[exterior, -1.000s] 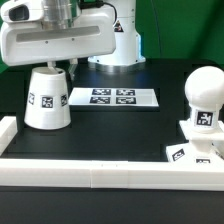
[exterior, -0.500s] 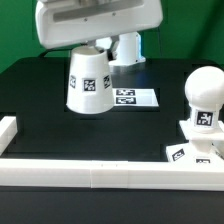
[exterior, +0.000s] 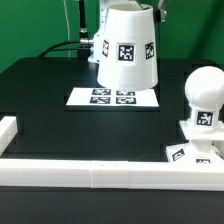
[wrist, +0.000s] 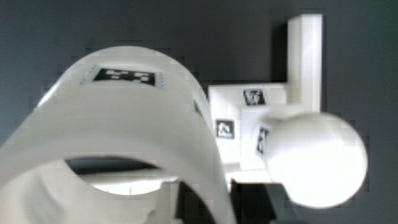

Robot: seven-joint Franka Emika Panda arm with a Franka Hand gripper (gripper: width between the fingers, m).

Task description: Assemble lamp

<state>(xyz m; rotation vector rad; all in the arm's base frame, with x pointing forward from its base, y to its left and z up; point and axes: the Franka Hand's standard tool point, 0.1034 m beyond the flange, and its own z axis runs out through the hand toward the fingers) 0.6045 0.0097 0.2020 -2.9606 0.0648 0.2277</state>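
The white tapered lamp shade [exterior: 128,50] hangs in the air above the table, wide end down, near the top middle of the exterior view. My gripper holds it from above and is cut off by that view's top edge. In the wrist view the shade [wrist: 125,120] fills the near side, and the gripper [wrist: 199,205] is shut on its wall. The round-headed bulb [exterior: 206,96] stands in the angular base [exterior: 192,150] at the exterior view's right. Both also show in the wrist view, bulb [wrist: 324,160] and base [wrist: 240,105].
The marker board [exterior: 113,97] lies flat on the black table under and behind the shade. A low white wall [exterior: 100,172] runs along the front edge, with a short piece [exterior: 8,130] at the left. Green backdrop behind.
The shade stood on the table at the exterior view's left with the gripper over it. It has since been lifted and carried up and to the right.
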